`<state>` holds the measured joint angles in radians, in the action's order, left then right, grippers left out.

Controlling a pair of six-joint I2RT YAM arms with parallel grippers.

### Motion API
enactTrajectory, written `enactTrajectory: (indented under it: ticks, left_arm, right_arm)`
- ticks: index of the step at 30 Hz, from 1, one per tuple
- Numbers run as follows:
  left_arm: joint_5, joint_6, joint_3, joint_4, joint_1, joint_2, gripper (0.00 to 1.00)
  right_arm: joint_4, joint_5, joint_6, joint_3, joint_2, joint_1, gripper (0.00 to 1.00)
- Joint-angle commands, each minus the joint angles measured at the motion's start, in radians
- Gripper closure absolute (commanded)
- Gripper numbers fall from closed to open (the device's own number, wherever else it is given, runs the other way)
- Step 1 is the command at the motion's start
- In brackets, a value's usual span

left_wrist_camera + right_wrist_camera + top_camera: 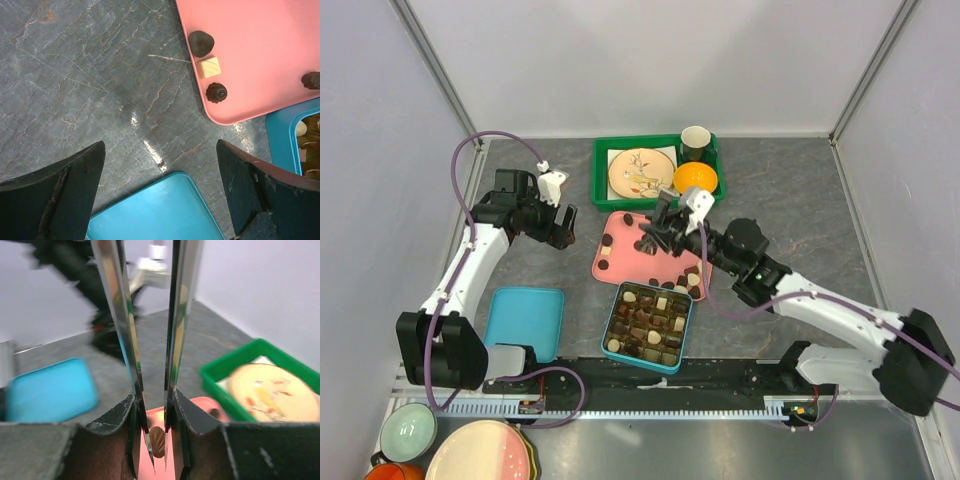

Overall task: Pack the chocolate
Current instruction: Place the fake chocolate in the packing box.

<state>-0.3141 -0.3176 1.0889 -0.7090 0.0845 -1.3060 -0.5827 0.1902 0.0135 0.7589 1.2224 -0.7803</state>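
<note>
Small chocolate pieces lie scattered on a pink tray [625, 262]; several more fill a teal box [686, 330]. My right gripper [657, 232] hovers over the pink tray's far end, shut on metal tongs [117, 315]. The tong tips stand on either side of a ridged light-brown chocolate [158, 441]. My left gripper [558, 228] is open and empty above the bare table, left of the tray. In the left wrist view it [160, 150] looks down on a dark piece [201, 42], a cream square [208, 66] and a dark swirl [216, 92].
A teal lid [525, 322] lies at the front left. A green tray [603, 170] at the back holds a plate [640, 172], a cup [695, 142] and an orange [695, 180] bowl. Bowls and a plate [480, 450] stack at the front left corner.
</note>
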Motion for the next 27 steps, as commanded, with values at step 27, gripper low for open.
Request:
enactTrajectory:
  ticks: [27]
  left_arm:
    - [-0.002,-0.040,0.003,-0.018,-0.005,0.045,0.01]
  right_arm:
    - [0.436,0.040,-0.172,-0.116,-0.230,-0.453,0.77]
